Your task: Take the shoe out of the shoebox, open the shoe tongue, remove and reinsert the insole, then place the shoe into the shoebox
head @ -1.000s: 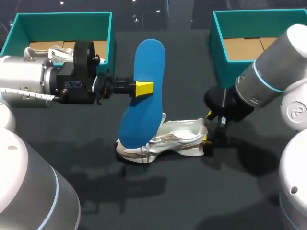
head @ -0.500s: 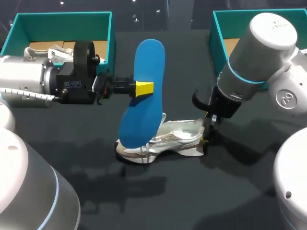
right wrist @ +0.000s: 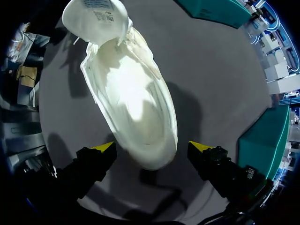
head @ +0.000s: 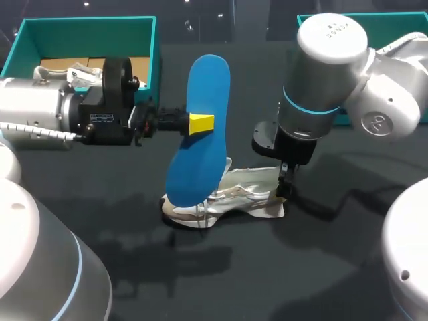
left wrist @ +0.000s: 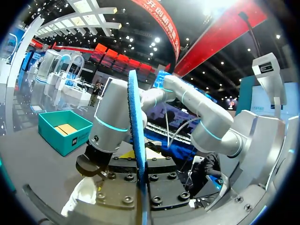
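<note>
So over the last second the right arm (head: 321, 73) has swung in from the right side, and it's now still moving over the heel end of the shoe (head: 247, 190), where before it was reaching in from off to the side. The left claw (head: 200, 124) hasn't budged. It's clamped on the blue insole (head: 207, 80), holding it up on end above the toe.

My read is that the insole is already out and the right side is lining up to steady the shoe so it can go back in.

The shoe sits on its sole mid-counter (head: 134, 267), with its toe to the left and its heel to the right. From the right wrist you look straight down into it, with the tongue flipped forward and the inside bare. The right claw (right wrist: 152, 147) has its fingers wide apart, one on each side of the heel, with a bit of counter showing on each side, so I'd say it isn't gripping yet.
</note>
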Controlling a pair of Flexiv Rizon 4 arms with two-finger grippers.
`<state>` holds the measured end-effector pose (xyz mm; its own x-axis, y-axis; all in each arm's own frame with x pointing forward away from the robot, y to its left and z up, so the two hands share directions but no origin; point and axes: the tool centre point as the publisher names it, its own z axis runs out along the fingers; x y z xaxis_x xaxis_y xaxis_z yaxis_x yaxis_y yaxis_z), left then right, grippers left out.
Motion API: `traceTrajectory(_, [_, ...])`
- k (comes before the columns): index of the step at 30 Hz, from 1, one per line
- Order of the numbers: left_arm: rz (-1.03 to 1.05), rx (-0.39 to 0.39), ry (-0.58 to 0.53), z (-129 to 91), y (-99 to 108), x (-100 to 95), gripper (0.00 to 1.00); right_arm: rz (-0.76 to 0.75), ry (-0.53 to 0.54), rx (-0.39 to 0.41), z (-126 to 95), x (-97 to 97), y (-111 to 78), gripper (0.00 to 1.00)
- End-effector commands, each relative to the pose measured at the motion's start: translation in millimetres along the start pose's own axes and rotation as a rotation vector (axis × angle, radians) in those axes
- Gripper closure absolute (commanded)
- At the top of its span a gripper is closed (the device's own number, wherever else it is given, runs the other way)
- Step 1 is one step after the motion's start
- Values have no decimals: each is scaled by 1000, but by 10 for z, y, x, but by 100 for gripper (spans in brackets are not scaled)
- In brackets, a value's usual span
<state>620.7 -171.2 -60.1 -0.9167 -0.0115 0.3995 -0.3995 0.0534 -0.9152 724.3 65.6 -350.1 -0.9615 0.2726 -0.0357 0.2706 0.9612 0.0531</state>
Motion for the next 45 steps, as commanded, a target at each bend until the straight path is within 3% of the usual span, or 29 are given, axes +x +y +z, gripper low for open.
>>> traceTrajectory(1, [1,4,-1,-5,13,11,100,-2,-20,58,-133,72,55,0])
traceTrajectory(12, [1,4,-1,-5,13,11,100,-73,-61,54,-324,46,344,0])
traceTrajectory(25, [1,4,-1,-5,13,11,100,-122,-78,50,-132,-87,688,0])
traceTrajectory(27, [1,4,-1,-5,13,11,100,-126,-76,50,-99,-86,733,7])
traceTrajectory(32, [1,4,-1,-5,13,11,100,-139,-73,58,-22,-68,810,9])
traceTrajectory(34, [1,4,-1,-5,13,11,100,-147,-69,62,22,-57,833,16])
traceTrajectory(41, [1,4,-1,-5,13,11,100,-156,-57,64,171,-55,853,16])
traceTrajectory(43, [1,4,-1,-5,13,11,100,-156,-49,61,220,-56,851,20])
traceTrajectory(45, [1,4,-1,-5,13,11,100,-155,-41,60,275,-59,856,33])
